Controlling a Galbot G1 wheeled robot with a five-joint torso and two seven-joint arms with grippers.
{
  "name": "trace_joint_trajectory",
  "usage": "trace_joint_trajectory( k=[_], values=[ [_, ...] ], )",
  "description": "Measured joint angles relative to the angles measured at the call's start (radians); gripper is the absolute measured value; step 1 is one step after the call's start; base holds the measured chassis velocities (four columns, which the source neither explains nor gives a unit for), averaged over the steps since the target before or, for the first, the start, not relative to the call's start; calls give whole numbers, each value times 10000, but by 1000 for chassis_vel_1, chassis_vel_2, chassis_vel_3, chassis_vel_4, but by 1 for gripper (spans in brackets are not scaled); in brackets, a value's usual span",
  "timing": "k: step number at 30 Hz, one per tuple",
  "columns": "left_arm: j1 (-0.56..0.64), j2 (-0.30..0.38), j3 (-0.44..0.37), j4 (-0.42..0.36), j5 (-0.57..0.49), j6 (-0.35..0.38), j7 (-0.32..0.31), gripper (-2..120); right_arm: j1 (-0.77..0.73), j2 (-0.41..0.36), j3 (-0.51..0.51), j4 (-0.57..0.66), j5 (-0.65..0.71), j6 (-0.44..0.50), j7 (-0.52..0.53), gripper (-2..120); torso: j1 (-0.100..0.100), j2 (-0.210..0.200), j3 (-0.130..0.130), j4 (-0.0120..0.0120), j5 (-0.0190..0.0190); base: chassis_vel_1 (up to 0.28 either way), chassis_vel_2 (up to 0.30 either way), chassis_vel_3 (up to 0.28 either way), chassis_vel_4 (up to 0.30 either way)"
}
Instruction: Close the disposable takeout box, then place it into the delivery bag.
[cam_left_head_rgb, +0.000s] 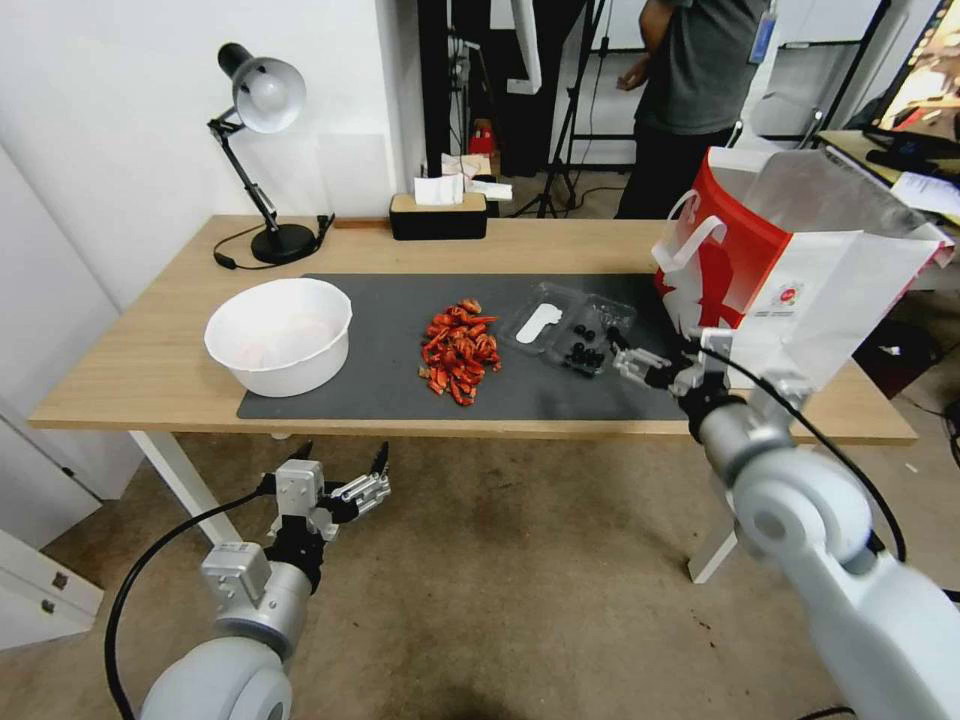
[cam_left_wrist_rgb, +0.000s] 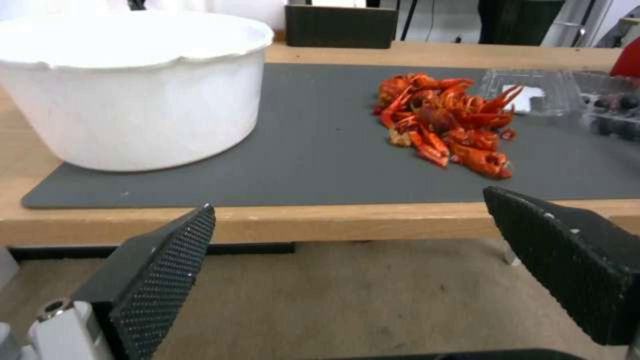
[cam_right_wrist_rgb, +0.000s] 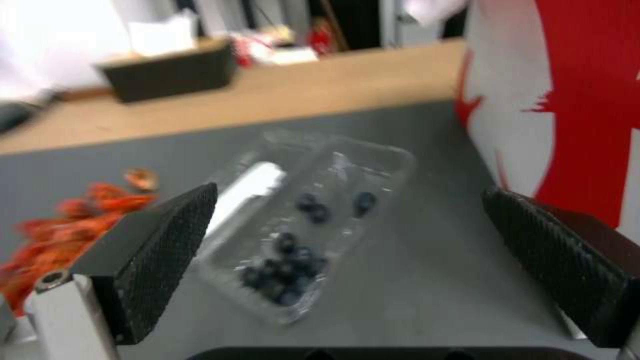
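Note:
The disposable takeout box (cam_left_head_rgb: 568, 332) lies open on the dark mat, a clear clamshell with a white sticker on one half and dark berries in the other. My right gripper (cam_left_head_rgb: 622, 356) hovers open just to the right of it, between the box and the delivery bag (cam_left_head_rgb: 800, 262). The bag stands upright at the table's right end, red and white, with its top open. In the right wrist view the box (cam_right_wrist_rgb: 347, 165) lies between and beyond the open fingers of my right gripper (cam_right_wrist_rgb: 350, 194), with the bag (cam_right_wrist_rgb: 567, 100) close beside it. My left gripper (cam_left_head_rgb: 343, 456) hangs open in front of the table's front edge.
A round white bowl (cam_left_head_rgb: 280, 334) sits on the mat's left end. A pile of red crayfish (cam_left_head_rgb: 460, 350) lies left of the box. A desk lamp (cam_left_head_rgb: 262, 150) and a black tissue box (cam_left_head_rgb: 438, 214) stand along the far edge of the table (cam_left_head_rgb: 130, 370).

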Motion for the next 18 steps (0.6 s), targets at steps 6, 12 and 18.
trace_joint_trajectory(
  k=[6,12,18],
  values=[
    [33,-72,-8,108,99,-7,17,100,1897,-9,-1219,-960,2140,-1038,2255,100,0,0,-1,-3,0,0,0,0,0],
    [31,-112,20,133,131,-7,21,100,2729,260,-2033,-1765,2870,-1473,3474,100,1,-1,0,-1,5,0,0,0,0],
    [72,-119,-15,116,135,-8,30,100,3235,447,-2568,-2154,3012,-1666,4032,100,0,-1,-2,-1,-2,0,0,0,0]
  ],
)
